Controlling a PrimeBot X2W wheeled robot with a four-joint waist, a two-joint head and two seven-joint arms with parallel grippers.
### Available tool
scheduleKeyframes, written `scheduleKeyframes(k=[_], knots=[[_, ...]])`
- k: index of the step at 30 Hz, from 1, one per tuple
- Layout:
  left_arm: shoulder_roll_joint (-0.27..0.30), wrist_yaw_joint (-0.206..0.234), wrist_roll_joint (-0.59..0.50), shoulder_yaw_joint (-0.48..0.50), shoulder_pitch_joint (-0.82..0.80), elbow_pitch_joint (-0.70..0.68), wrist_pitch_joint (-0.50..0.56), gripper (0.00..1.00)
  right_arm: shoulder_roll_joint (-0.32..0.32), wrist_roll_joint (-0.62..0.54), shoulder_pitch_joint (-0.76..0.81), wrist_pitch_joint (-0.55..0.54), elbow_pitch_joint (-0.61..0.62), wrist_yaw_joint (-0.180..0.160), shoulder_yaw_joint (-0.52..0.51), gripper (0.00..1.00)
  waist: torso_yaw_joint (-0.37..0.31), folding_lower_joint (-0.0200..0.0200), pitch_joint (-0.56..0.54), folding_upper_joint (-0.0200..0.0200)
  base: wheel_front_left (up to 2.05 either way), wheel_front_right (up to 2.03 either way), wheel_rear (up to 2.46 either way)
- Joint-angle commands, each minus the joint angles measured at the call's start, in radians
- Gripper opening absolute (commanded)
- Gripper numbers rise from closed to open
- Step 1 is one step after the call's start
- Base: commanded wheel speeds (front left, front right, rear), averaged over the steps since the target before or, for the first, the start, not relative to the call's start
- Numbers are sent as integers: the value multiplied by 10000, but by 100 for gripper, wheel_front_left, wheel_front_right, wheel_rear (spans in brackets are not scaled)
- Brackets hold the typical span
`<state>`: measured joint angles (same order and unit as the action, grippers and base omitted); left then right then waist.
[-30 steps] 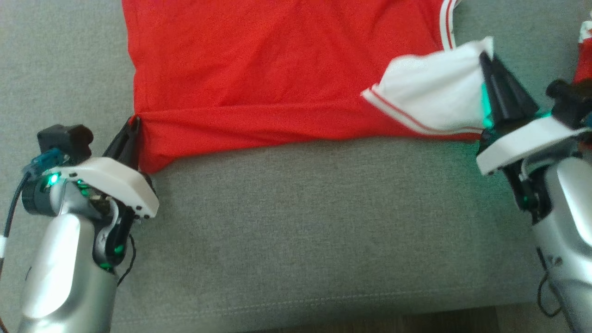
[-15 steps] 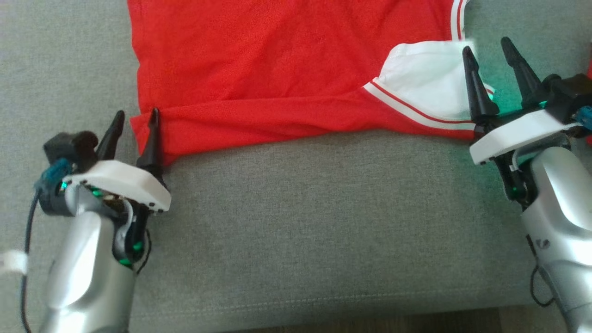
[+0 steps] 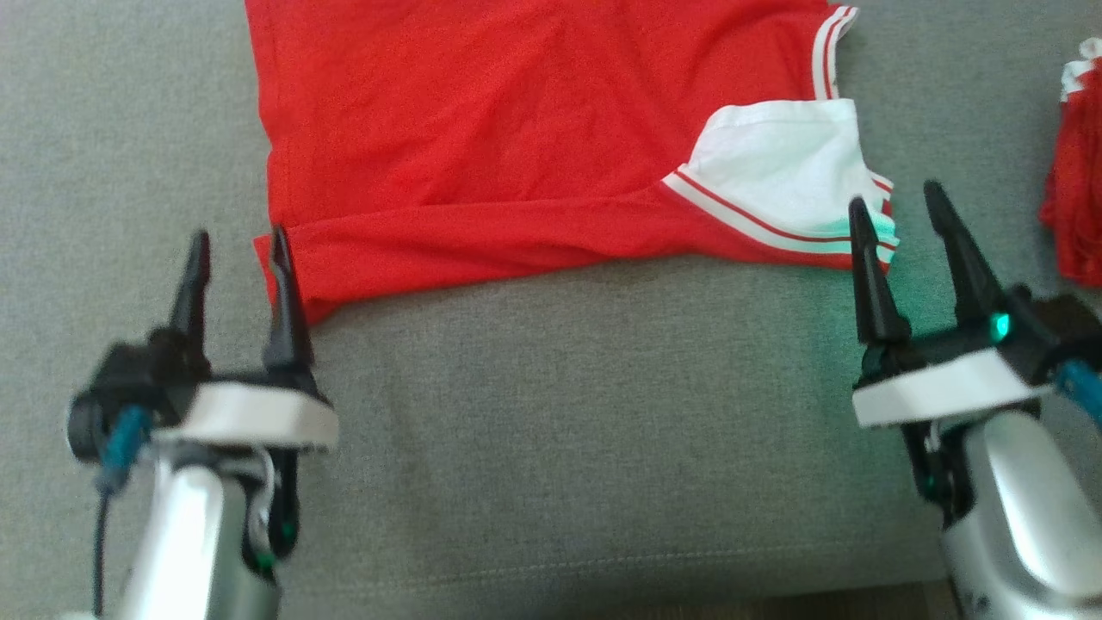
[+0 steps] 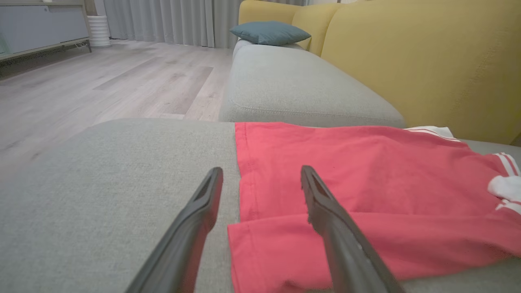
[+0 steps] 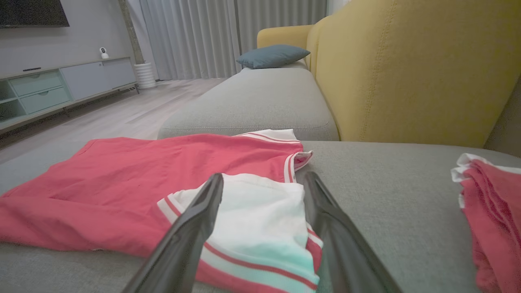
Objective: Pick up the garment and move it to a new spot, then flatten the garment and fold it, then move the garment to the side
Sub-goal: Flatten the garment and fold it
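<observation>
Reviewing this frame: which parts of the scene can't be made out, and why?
- Red garment: far part cut off by the head view's top edge.
- Second red pile: cut by the right edge of the head and right wrist views; its shape is unclear.
- Left gripper: wrist blurred in the head view.

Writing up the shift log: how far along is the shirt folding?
Done: the shirt lies spread on the cushion, with its near edge turned over in a first fold and the white sleeve lying on top. In hand: nothing. The left gripper and right gripper stand open at that edge's two ends. Left: probably more folds, then moving it aside.
</observation>
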<state>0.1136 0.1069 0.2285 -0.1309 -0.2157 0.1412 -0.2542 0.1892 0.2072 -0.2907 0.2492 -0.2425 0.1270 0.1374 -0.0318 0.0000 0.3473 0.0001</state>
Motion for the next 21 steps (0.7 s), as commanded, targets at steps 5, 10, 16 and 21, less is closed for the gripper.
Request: scheduleKeyframes(k=[5, 10, 16, 21], knots=[[-104, 199, -183, 257, 894, -856, -73, 100, -421, -267, 936, -284, 1086, 37, -173, 100, -85, 0, -223, -1, 0, 0, 0], [-193, 216, -189, 320, 1188, -844, -74, 100, -542, -326, 1218, -525, 1415, 37, -246, 100, -108, 0, -332, -1, 0, 0, 0], [-222, 98, -158, 385, 1210, -611, -75, 100, -570, -286, 1299, -691, 1537, 37, -293, 100, -120, 0, -363, -1, 0, 0, 0], [-254, -43, 108, 403, 1065, 27, -18, 100, -505, -134, 1204, -1037, 1189, 37, -470, 100, -124, 0, -235, -1, 0, 0, 0]])
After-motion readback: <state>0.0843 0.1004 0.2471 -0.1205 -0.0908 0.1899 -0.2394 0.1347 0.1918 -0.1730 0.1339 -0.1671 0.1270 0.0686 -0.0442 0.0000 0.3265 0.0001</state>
